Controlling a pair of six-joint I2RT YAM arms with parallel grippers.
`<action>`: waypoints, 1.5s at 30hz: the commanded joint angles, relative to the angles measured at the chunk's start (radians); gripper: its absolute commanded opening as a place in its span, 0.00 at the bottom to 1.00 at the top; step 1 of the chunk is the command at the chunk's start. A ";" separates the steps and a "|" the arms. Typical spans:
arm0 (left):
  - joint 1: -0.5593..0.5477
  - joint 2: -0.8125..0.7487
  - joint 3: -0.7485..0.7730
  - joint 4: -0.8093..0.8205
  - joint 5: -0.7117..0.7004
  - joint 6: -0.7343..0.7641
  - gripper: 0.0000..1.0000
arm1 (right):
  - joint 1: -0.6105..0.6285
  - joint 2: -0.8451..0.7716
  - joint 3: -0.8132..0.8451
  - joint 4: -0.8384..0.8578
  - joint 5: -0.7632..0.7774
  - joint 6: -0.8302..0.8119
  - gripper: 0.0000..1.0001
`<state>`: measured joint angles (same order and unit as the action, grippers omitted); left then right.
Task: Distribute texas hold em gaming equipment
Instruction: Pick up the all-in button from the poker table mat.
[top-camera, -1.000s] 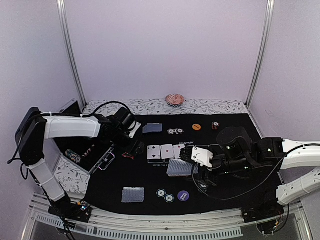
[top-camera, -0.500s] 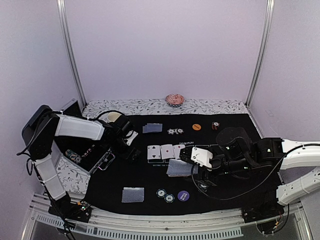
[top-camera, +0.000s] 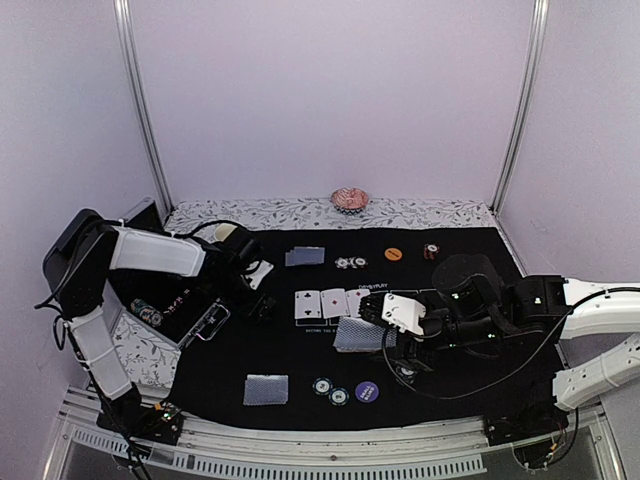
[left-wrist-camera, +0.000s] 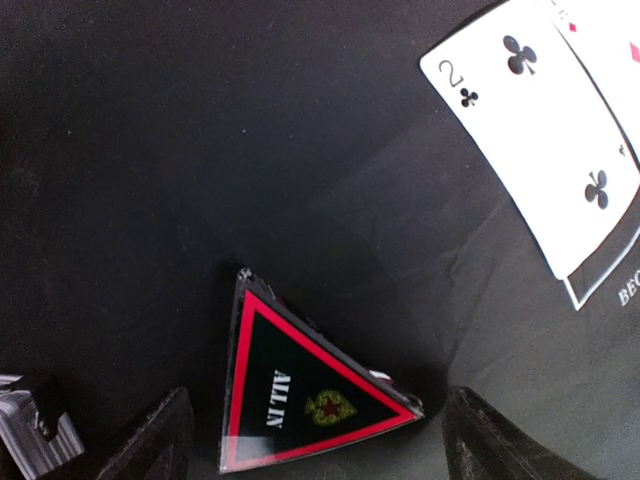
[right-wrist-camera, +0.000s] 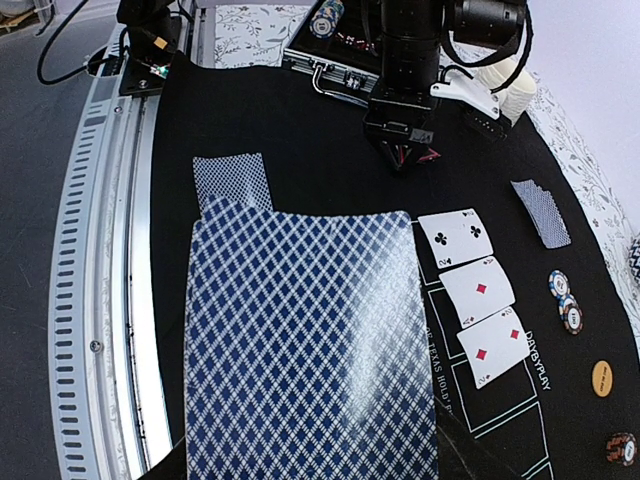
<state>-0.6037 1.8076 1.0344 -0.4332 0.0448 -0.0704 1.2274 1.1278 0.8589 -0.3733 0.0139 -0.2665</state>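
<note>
The red-outlined black "ALL IN" triangle (left-wrist-camera: 310, 400) lies flat on the black mat. My left gripper (left-wrist-camera: 318, 425) is open and straddles it, one finger on each side with gaps. In the top view the left gripper (top-camera: 262, 305) covers it. My right gripper (right-wrist-camera: 310, 455) is part open around a deck of blue diamond-backed cards (right-wrist-camera: 310, 340), held mid-mat (top-camera: 352, 336). Three face-up cards (top-camera: 332, 303) lie in a row. Face-down cards (top-camera: 266, 389) lie near, beside chips (top-camera: 330, 390) and a purple button (top-camera: 367, 391). More face-down cards (top-camera: 305, 257), chips (top-camera: 351, 263) and an orange button (top-camera: 393, 254) lie far.
An open case (top-camera: 185, 305) with chips (top-camera: 147, 312) sits at the mat's left edge, a cream mug (top-camera: 228, 235) behind my left arm. A pink ruffled dish (top-camera: 350, 198) stands at the back. A small chip stack (top-camera: 431, 252) is far right.
My left arm has swung in and lowered its gripper over the triangle, which now sits between the fingers. The right arm and its deck have not moved.
</note>
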 joint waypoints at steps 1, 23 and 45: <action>0.007 0.034 0.023 -0.041 0.026 0.015 0.86 | -0.006 -0.003 0.005 0.020 0.012 -0.007 0.57; 0.000 0.036 0.018 0.003 -0.008 0.023 0.64 | -0.005 -0.008 0.005 0.017 0.021 -0.001 0.57; -0.189 -0.203 0.043 -0.149 0.006 -0.031 0.31 | -0.005 0.001 0.014 0.017 0.040 -0.004 0.57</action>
<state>-0.7002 1.6569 1.0412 -0.5072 0.0391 -0.0826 1.2274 1.1278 0.8589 -0.3737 0.0326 -0.2672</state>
